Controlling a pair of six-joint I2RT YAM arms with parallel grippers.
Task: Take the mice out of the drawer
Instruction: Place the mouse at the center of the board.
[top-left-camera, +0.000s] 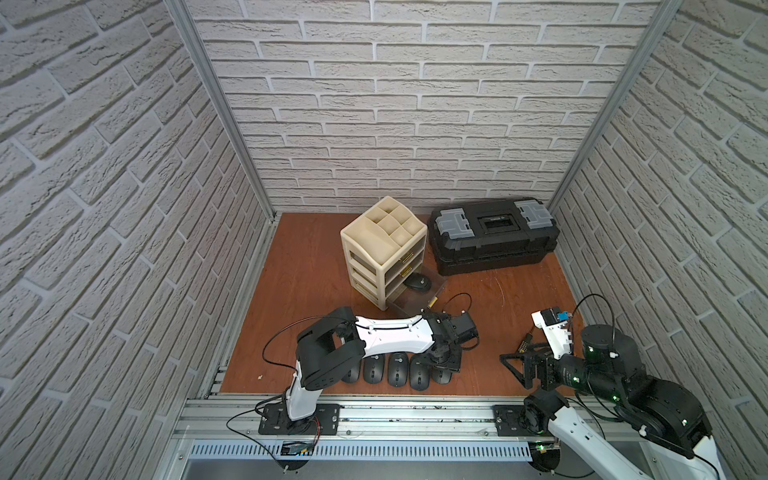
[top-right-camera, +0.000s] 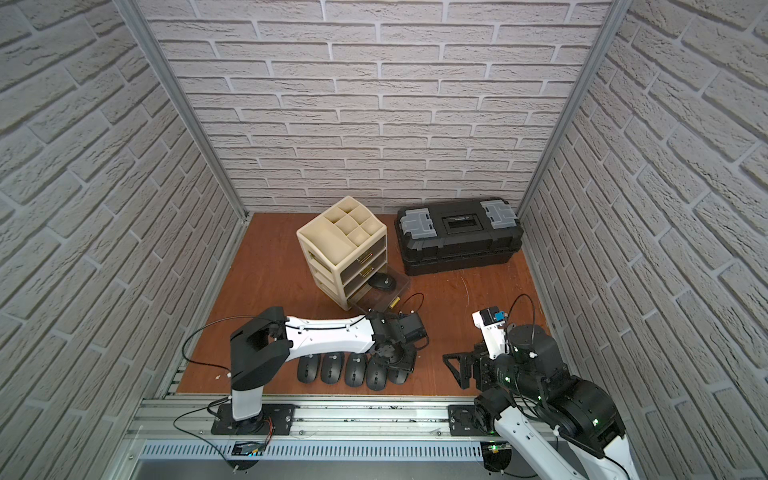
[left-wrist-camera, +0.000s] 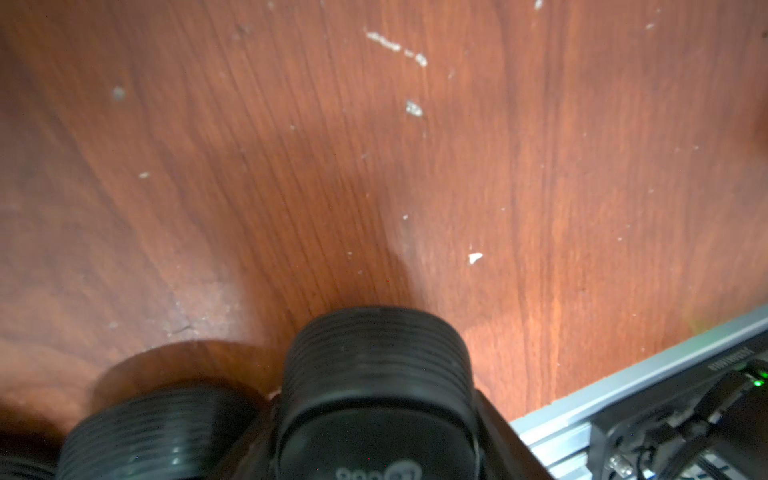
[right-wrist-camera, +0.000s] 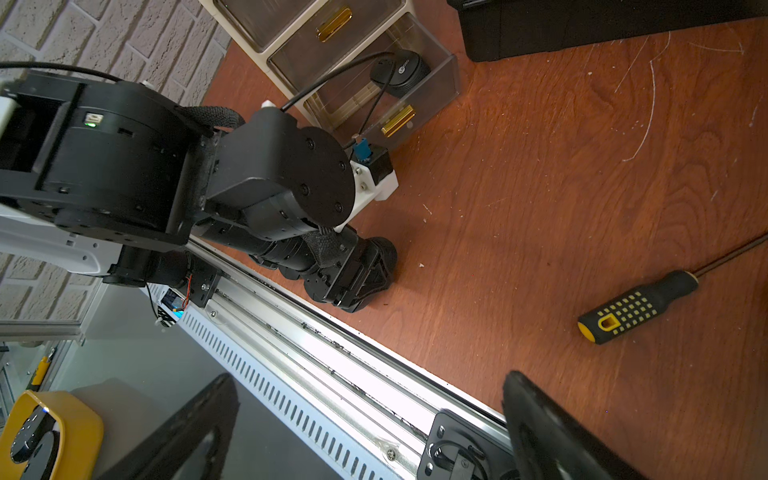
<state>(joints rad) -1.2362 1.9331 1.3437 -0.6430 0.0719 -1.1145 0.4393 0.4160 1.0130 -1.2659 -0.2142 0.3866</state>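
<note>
Several black mice (top-left-camera: 398, 370) lie in a row by the table's front edge in both top views. My left gripper (top-left-camera: 444, 362) points down at the row's right end, shut on the last mouse (left-wrist-camera: 374, 361), which fills the space between its jaws and rests on the wood beside its neighbour (left-wrist-camera: 158, 432). One more mouse (top-left-camera: 417, 282) (right-wrist-camera: 401, 70) lies in the pulled-out clear bottom drawer (top-left-camera: 432, 296) of the beige organizer (top-left-camera: 382, 249). My right gripper (top-left-camera: 513, 368) (right-wrist-camera: 370, 376) hovers open and empty over the front rail.
A shut black toolbox (top-left-camera: 494, 237) stands at the back right. A yellow-and-black screwdriver (right-wrist-camera: 636, 307) lies on the wood near my right arm. The aluminium rail (top-left-camera: 415, 409) runs along the front edge. Brick walls close in three sides.
</note>
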